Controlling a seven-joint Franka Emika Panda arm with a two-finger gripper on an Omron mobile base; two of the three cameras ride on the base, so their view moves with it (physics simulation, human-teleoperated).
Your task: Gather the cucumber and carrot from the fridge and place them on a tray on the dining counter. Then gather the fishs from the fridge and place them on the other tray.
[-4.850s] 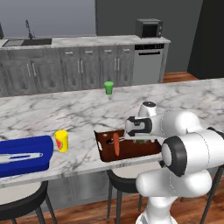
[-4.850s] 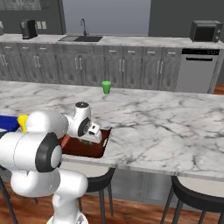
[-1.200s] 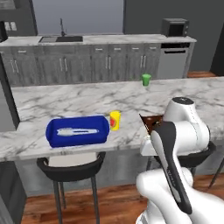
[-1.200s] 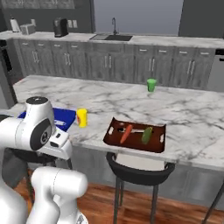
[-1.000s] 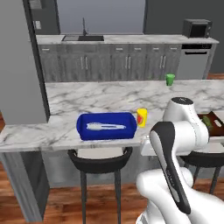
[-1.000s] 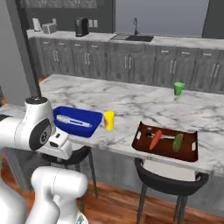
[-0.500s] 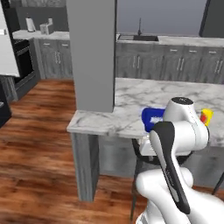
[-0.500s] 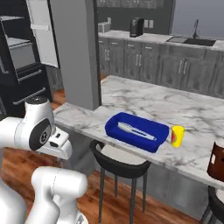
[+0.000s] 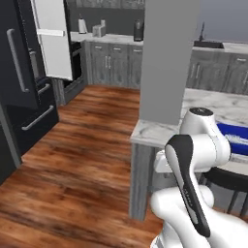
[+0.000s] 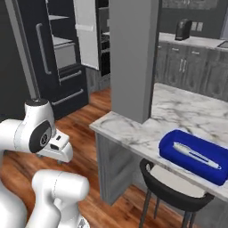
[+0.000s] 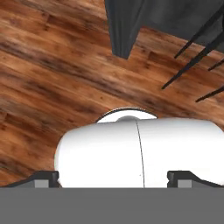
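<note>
1. The fridge (image 10: 53,58) stands at the far left of the right base view, across a stretch of wood floor (image 9: 72,160) from the counter; one tall door (image 10: 87,33) is swung open, showing its light grey inner face, and light grey shelves (image 10: 62,42) are visible inside; the lower drawers with long grey bar handles are shut; in the left base view the same black fridge (image 9: 24,82) lines the left edge, with the open door (image 9: 53,38) beside it.
2. The dining counter (image 10: 133,129) runs from the middle to the right of the right base view; its marble end butts against a broad grey pillar (image 10: 131,53); a dark stool (image 10: 173,189) is tucked under the counter edge.
3. The blue tray (image 10: 196,156) rests on the counter near its front edge, well apart from the fridge; a slim silver-grey object (image 10: 196,156) lies lengthwise inside it; whether anything else lies in the tray cannot be told; a corner of the same tray (image 9: 235,135) shows at the right edge of the left base view, partly behind the arm.
4. Grey kitchen cabinets (image 9: 116,60) line the back wall, with small appliances on their top.
5. The gripper (image 11: 113,175) points down at the wood floor (image 11: 52,78); its two dark finger tips (image 11: 43,177) stand spread wide at the bottom corners of the hand view; nothing lies between them; dark stool legs (image 11: 192,52) and a grey post (image 11: 124,26) cross the top of that view.
</note>
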